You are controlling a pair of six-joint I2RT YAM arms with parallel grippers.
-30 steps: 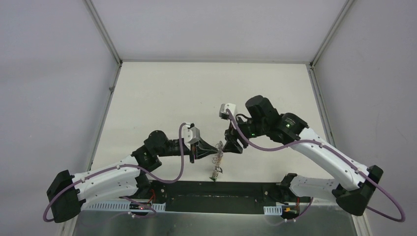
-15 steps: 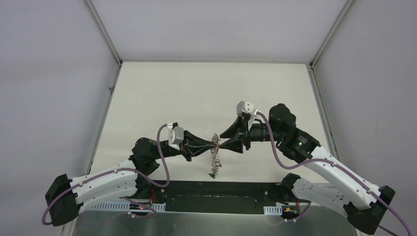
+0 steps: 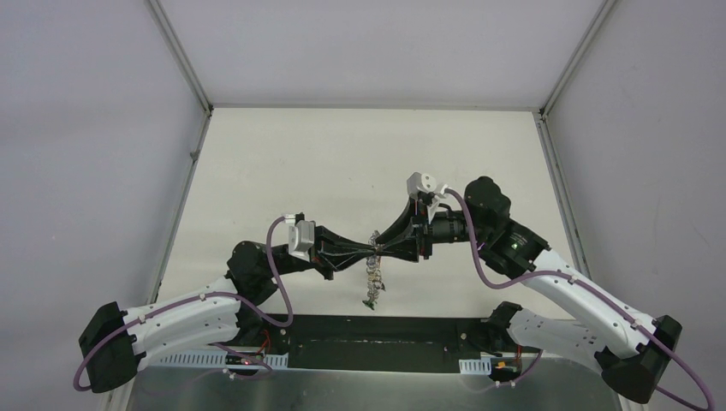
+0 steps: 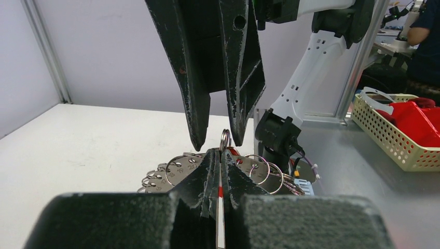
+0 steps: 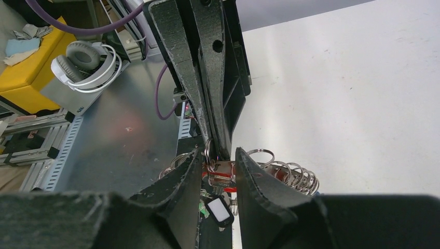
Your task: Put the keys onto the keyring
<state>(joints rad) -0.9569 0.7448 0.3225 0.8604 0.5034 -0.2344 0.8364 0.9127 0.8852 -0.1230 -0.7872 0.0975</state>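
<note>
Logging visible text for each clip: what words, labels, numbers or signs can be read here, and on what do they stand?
No text can be read in any view.
keyring: faint marks on its silver pieces, too small to read.
white-faced tag: no writing can be made out on it.

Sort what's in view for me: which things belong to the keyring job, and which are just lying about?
Job: keyring, gripped by the shut left hand; keys hanging from it; right hand, open around a small split ring.
Lying about: white headphones; basket of red parts.
</note>
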